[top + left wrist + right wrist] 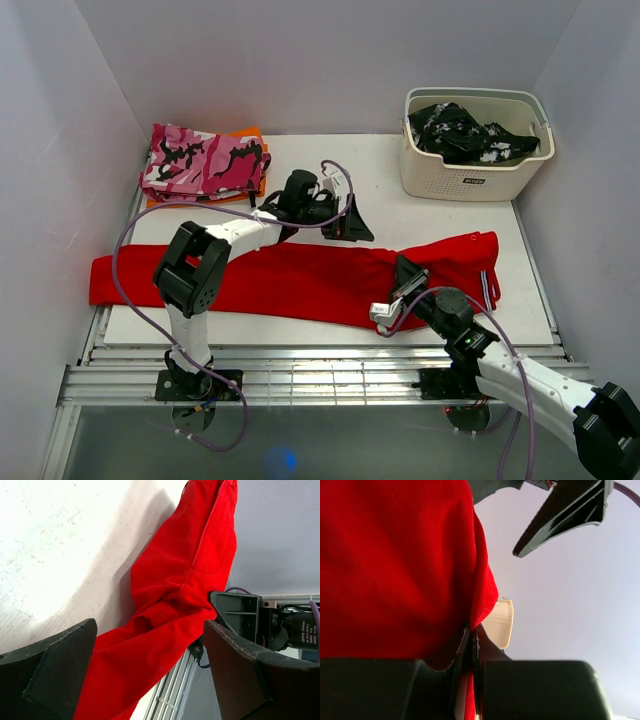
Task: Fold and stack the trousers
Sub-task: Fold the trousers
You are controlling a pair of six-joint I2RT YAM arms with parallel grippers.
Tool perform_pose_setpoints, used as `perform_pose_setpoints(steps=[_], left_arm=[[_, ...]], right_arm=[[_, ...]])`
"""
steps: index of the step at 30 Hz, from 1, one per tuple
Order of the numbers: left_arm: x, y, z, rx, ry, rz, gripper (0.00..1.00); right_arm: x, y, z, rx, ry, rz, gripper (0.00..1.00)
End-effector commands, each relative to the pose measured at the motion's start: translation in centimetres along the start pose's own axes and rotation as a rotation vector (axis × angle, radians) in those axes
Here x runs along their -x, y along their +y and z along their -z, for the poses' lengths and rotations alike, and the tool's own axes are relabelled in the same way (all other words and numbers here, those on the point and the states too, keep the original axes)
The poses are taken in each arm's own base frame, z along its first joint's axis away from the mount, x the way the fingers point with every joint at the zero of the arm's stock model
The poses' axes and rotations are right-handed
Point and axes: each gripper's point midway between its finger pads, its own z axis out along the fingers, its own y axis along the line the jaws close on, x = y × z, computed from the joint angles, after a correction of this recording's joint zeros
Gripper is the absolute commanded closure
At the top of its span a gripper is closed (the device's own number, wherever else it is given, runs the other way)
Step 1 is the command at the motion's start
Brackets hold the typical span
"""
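The red trousers (290,277) lie stretched in a long band across the white table (430,215), from the left wall to the right side, with thin white stripes at the right end (491,288). My left gripper (345,222) is open and empty, just above the band's far edge near the middle; in the left wrist view the red cloth (170,605) lies between and beyond its fingers (55,665). My right gripper (408,282) is shut on the trousers' far edge, right of the middle; in the right wrist view red cloth (395,565) is pinched between its jaws.
A folded pink camouflage garment (205,160) lies on an orange one at the back left. A cream basket (470,175) with a black-and-white garment (465,133) stands at the back right. White walls close in on all sides; a slatted metal ledge (320,375) runs along the front.
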Motion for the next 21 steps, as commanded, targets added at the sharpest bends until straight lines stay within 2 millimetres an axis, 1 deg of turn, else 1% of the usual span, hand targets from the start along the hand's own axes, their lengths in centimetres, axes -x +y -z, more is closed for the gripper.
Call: perform_pose_setpoints(steps=[1,2,4,5,6,8,10,12,14,15,17,21], left_arm=[[1.7,-1.8,0.2,-0.014,-0.020,-0.093,0.02],[1.1,-2.3,0.2,-0.053,0.021,-0.083,0.02],[0.3,-3.1,0.4,-0.088,0.061,-0.097,0.09],[-0.6,-3.2,0.6,-0.093,0.095,-0.083,0.11],[-1.5,-3.6,0.7,-0.113,0.133,-0.072,0.16],[-2.9,-3.6,0.9,-0.124,0.187,-0.038,0.21],[-4.1,-4.2,0.8,-0.144,0.223,-0.031,0.24],[-4.5,-4.5,0.5,-0.139,0.232,-0.028,0.25],[-4.0,-4.3,0.0,-0.111,0.211,-0.037,0.24],[-3.7,-4.1,-0.1,-0.095,0.197,-0.044,0.22],[-2.4,-4.0,-0.5,-0.065,0.148,-0.077,0.18],[0.1,-4.8,-0.3,-0.041,0.067,-0.184,0.17]], right_arm=[[0.9,10.5,2.4,0.208,-0.033,0.021,0.92],[0.9,10.7,2.5,0.217,-0.030,0.019,0.92],[0.6,10.7,2.5,0.219,-0.015,0.016,0.92],[0.5,10.7,2.5,0.222,-0.007,0.015,0.92],[0.3,10.6,2.5,0.221,0.007,0.015,0.92],[0.1,10.3,2.4,0.211,0.014,0.017,0.92],[0.2,10.3,2.4,0.206,0.009,0.021,0.92],[0.3,10.1,2.4,0.198,0.004,0.026,0.92],[0.4,10.0,2.4,0.186,-0.002,0.034,0.92],[0.4,9.9,2.4,0.182,-0.005,0.037,0.92],[0.5,9.9,2.5,0.179,-0.010,0.046,0.92],[0.7,10.4,2.6,0.196,-0.021,0.052,0.92]])
